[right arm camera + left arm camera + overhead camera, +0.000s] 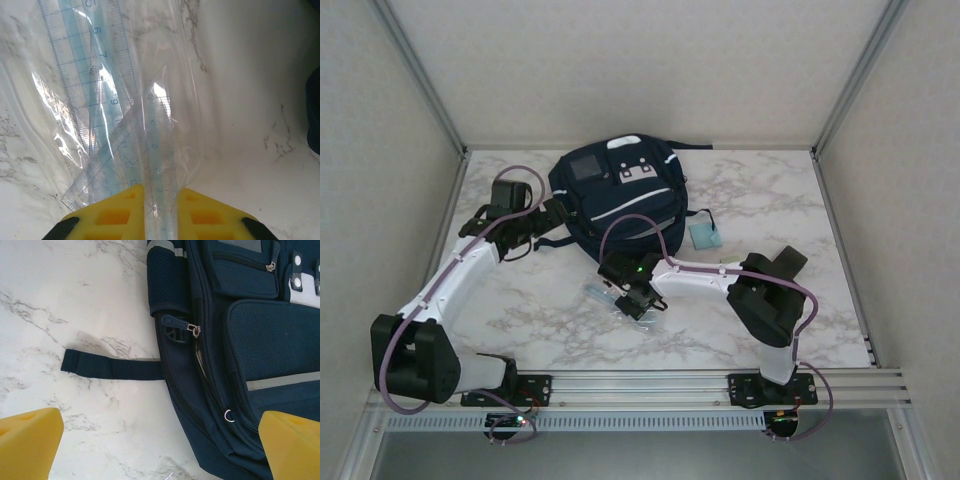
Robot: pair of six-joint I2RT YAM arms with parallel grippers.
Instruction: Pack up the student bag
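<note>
Right gripper pinches clear ruler pack; scale digits 6, 7 legible. Left gripper sits wide open over student bag edge.

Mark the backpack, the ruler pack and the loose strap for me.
backpack [620,185]: top view, upper front panel.
ruler pack [95,90]: right wrist view, ruler scale inside the clear sleeve.
loose strap [112,367]: left wrist view, middle of the strap.

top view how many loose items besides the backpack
4: a clear ruler pouch in front of the backpack, in the right gripper; a pale teal packet right of the backpack; a dark flat item at the right, partly behind the right arm; a green pad, its edge showing above that arm. Arms may hide more.
</note>
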